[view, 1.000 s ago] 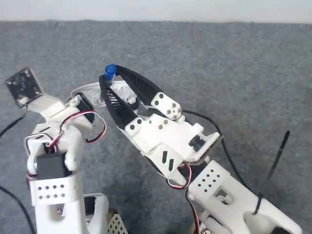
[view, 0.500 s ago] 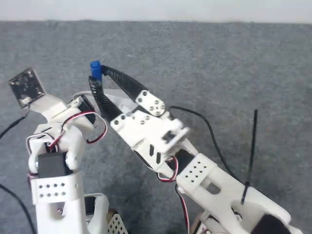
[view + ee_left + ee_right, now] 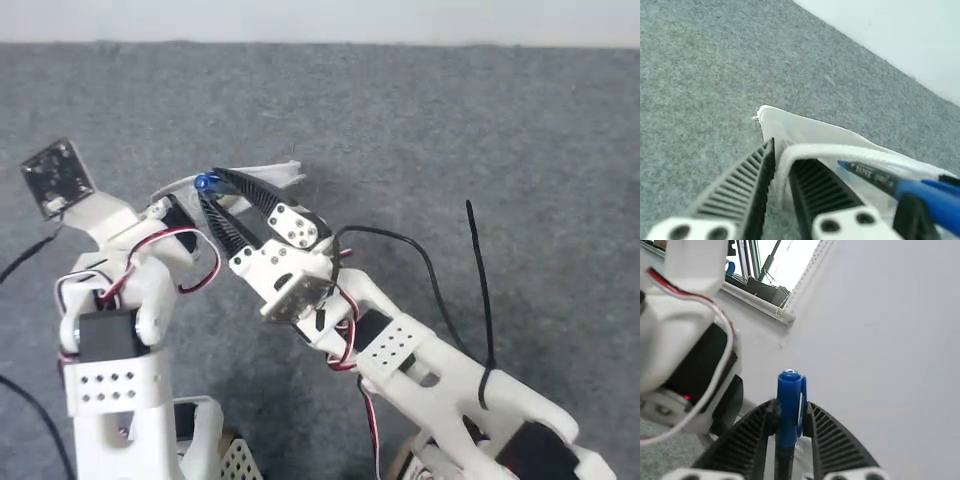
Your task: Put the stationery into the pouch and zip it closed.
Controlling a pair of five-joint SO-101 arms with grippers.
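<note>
On the near side of the pouch [image 3: 810, 132], the two white arms are standing side by side, and both are leaning in toward it. The right gripper [image 3: 210, 188] is sitting just beside the pouch, its black ribbed fingers narrowed around a blue pen [image 3: 204, 183]. In the right wrist view the pen's capped end, with its clip, is sticking up between the two fingers, which are pressing on it from both sides. The pen's other end is pointing at the pouch. In the left wrist view its tip is lying at the thick white rim of the pouch's mouth, and I cannot tell whether it is inside the mouth.

The left gripper [image 3: 781, 156] is sitting at that same rim, on the side of the pouch that faces the arms. Its fingers are nearly together and are pinching the rim between them, so the rim is arching up over one finger.

The pouch itself is white and soft. It is held up over the grey carpeted table [image 3: 480, 120] by the left gripper, partly under both grippers, with one pointed corner sticking out past them over the carpet. Beyond the pouch the carpet is running on to a pale wall [image 3: 400, 20].
</note>
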